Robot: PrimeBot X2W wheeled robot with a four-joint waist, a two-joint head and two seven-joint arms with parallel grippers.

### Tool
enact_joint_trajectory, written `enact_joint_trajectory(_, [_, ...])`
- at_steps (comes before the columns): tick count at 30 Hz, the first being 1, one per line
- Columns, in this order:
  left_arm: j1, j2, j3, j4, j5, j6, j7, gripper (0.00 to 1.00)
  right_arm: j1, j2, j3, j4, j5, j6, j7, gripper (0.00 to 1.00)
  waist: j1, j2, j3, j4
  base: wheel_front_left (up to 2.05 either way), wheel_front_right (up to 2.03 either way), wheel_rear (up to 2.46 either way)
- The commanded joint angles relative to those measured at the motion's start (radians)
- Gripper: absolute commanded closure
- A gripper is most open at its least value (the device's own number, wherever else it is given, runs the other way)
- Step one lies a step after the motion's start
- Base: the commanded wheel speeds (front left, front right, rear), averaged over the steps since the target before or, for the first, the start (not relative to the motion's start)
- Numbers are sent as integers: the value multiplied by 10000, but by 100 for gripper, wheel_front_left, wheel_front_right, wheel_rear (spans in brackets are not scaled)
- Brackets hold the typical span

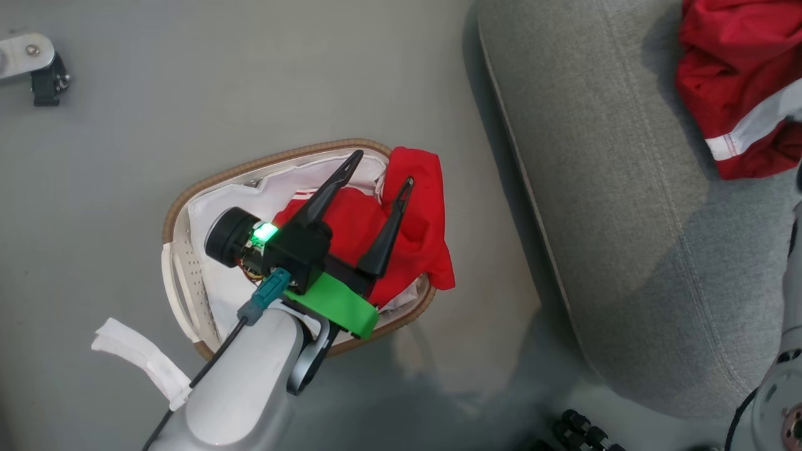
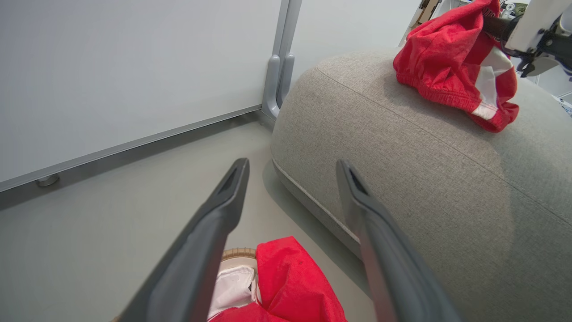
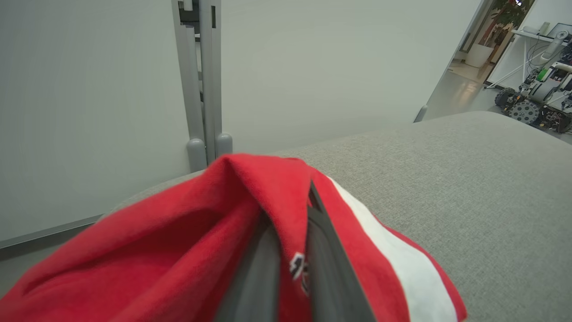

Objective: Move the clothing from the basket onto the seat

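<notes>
The basket point(image 1: 250, 164) sits on the floor left of the seat point(image 1: 626, 219), with red clothing point(image 1: 421, 232) piled inside and draped over its right rim. Just above that pile, my left gripper point(image 1: 383, 168) hangs open with nothing between its fingers; the left wrist view has the open left gripper point(image 2: 292, 164) over the red clothing point(image 2: 290, 281). A second red garment with white trim point(image 1: 733, 81) lies on the seat. My right gripper point(image 3: 290, 210) is shut on a fold of this clothing point(image 3: 178, 241), low over the seat point(image 3: 447, 179).
A white tag hangs from the cable of my left forearm. A metal bracket point(image 1: 31, 62) sits at the far left. A partition wall with a grey post point(image 2: 279, 67) stands behind the seat. Wheeled machines point(image 3: 536, 94) are parked far off.
</notes>
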Motion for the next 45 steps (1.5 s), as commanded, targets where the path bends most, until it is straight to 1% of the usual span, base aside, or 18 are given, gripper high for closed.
enact_joint_trajectory(1, [133,49,50,67,-30,-49,-8,0,368,36,-151,85,-22,-13,-48,0,-1,0,12,75,0,0,0])
enact_joint_trajectory(5, [252,-69,146,201,-59,-49,-9,0,1108,206,-598,107,1,-12,-48,0,-1,0,-385,15,0,0,0])
enact_joint_trajectory(7, [399,-157,243,338,-90,-50,-9,0,1892,299,-792,82,65,-12,-48,0,-1,0,-831,-69,0,0,0])
enact_joint_trajectory(10, [607,-249,330,435,-120,-48,-9,0,2552,331,-804,-114,274,-13,-48,0,-1,0,-1299,-145,0,0,0])
enact_joint_trajectory(13, [876,-318,525,502,-135,-48,-9,0,3169,427,-589,-322,510,-12,-48,0,-1,0,-1728,-201,0,0,0])
enact_joint_trajectory(17, [1339,-457,846,531,-94,-48,-9,0,3911,487,2,-885,873,-12,-48,0,-1,0,-2353,-188,0,0,0])
enact_joint_trajectory(21, [1910,-530,1376,572,14,-46,-9,0,4522,687,810,-1439,1308,-12,-48,0,-1,0,-2858,-86,0,0,0])
enact_joint_trajectory(26, [2519,-676,2027,736,61,-46,-9,0,5228,866,2048,-2009,2133,-12,-48,0,-1,0,-3445,275,0,0,0])
enact_joint_trajectory(30, [2908,-755,2637,807,197,-13,-8,0,5716,956,2891,-2542,2442,-12,-48,0,-1,0,-3752,599,0,0,0])
enact_joint_trajectory(34, [3216,-803,3399,999,295,159,-9,0,6079,1000,3851,-2975,2300,-12,-48,0,-1,0,-3973,917,0,0,0])
enact_joint_trajectory(38, [3391,-836,4047,1063,451,273,-9,0,6335,1054,4537,-3309,2376,-12,-48,0,-1,0,-4113,1204,0,0,0])
enact_joint_trajectory(45, [3757,-893,4968,910,750,212,-9,0,6816,1071,5104,-3706,2517,-12,-48,0,-1,0,-4531,1508,0,0,0])
